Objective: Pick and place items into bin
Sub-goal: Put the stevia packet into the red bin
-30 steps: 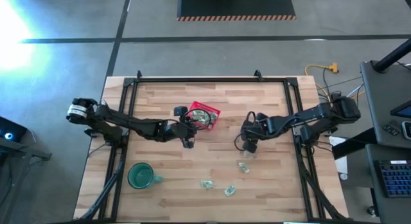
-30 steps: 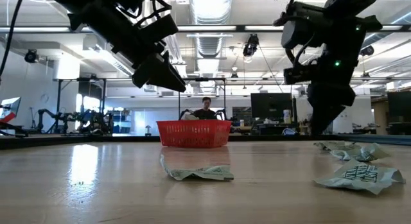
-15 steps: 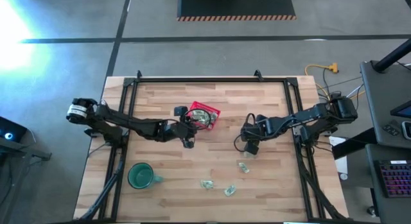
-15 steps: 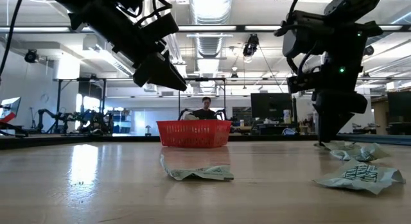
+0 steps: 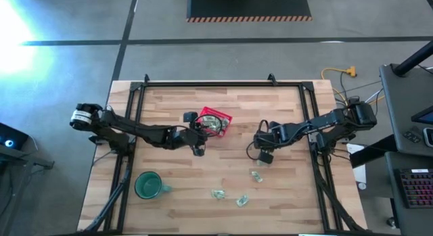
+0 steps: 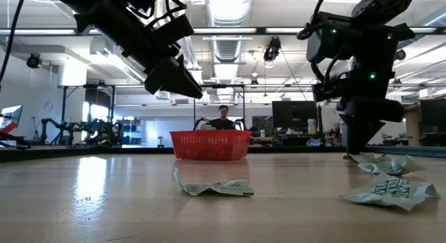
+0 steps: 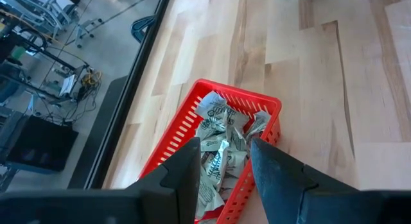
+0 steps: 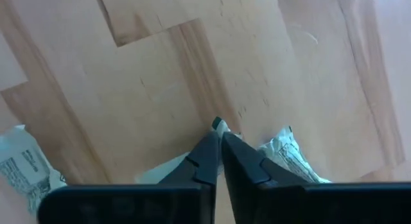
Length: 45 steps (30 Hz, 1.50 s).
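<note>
Four green-and-white wrapped items lie on the wooden table: one (image 5: 256, 175) under my right gripper, one just in front of it, two (image 5: 218, 194) (image 5: 241, 200) nearer the front edge. My right gripper (image 8: 218, 137) points steeply down at the first item (image 6: 382, 163) and is shut on it. The red mesh basket (image 5: 215, 121) stands at the middle rear with several items (image 7: 221, 137) inside. My left gripper (image 7: 221, 160) hovers open just above the basket's near side, with nothing between its fingers. My right gripper pinches a crinkled edge of the item's wrapper (image 8: 219, 125) between its two fingertips; a small bit of it pokes out past the tips. The fingers come from above, pointing steeply down. The rest of the item (image 8: 289, 153) lies on the table.
A green mug (image 5: 147, 185) stands near the table's front left. Black frame rails (image 5: 203, 83) run along the far, left and right edges. Bare wood lies between the basket and the loose items. A person (image 6: 223, 119) sits far behind the table.
My right gripper has sunk a little onto the item nearest it, rolled slightly, and shut on its wrapper. The item still lies where it was.
</note>
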Each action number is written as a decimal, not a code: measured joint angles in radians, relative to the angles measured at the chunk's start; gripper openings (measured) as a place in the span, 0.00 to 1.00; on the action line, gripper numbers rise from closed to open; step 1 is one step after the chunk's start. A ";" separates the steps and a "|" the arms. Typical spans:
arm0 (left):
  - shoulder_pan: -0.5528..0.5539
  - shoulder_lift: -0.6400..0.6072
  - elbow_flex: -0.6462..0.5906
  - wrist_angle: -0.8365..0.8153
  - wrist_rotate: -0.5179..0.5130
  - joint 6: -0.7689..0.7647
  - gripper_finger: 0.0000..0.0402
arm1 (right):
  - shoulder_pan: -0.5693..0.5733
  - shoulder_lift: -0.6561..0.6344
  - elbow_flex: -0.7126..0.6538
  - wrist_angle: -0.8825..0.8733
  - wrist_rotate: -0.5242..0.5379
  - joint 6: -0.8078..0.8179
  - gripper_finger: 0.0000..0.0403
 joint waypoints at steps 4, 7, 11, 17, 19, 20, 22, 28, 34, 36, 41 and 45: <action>0.000 0.000 0.000 -0.001 0.000 0.000 0.30 | 0.000 0.000 -0.001 0.027 0.000 -0.041 0.02; 0.000 0.000 0.000 -0.002 0.000 0.000 0.30 | 0.000 0.000 -0.001 0.062 0.000 -0.094 0.02; -0.006 0.000 0.000 -0.005 0.000 -0.001 0.30 | 0.000 -0.001 -0.001 0.124 0.000 -0.155 0.02; -0.034 -0.003 0.002 -0.060 0.001 -0.028 0.30 | 0.000 -0.002 0.006 0.235 0.001 -0.256 0.02; -0.046 -0.015 0.002 -0.075 0.000 -0.053 0.30 | 0.000 -0.002 0.006 0.301 0.007 -0.304 0.02; -0.053 -0.023 0.002 -0.087 0.000 -0.066 0.30 | 0.000 -0.002 0.006 0.339 0.011 -0.331 0.02; -0.069 -0.037 0.002 -0.122 0.000 -0.085 0.30 | 0.000 -0.002 0.006 0.430 0.027 -0.393 0.02; -0.116 -0.084 0.001 -0.164 0.001 -0.108 0.30 | -0.004 -0.002 0.007 0.720 0.098 -0.570 0.02; -0.140 -0.103 -0.002 -0.167 0.001 -0.108 0.30 | -0.041 -0.002 0.006 0.977 0.124 -0.672 0.02; -0.143 -0.103 -0.002 -0.173 0.001 -0.108 0.30 | -0.061 -0.002 0.006 1.018 0.125 -0.673 0.02; -0.148 -0.103 -0.002 -0.190 0.001 -0.131 0.30 | -0.116 0.001 0.005 1.032 0.124 -0.623 0.02; -0.149 -0.103 0.001 -0.190 0.001 -0.131 0.30 | -0.155 0.040 0.004 1.087 0.116 -0.594 0.02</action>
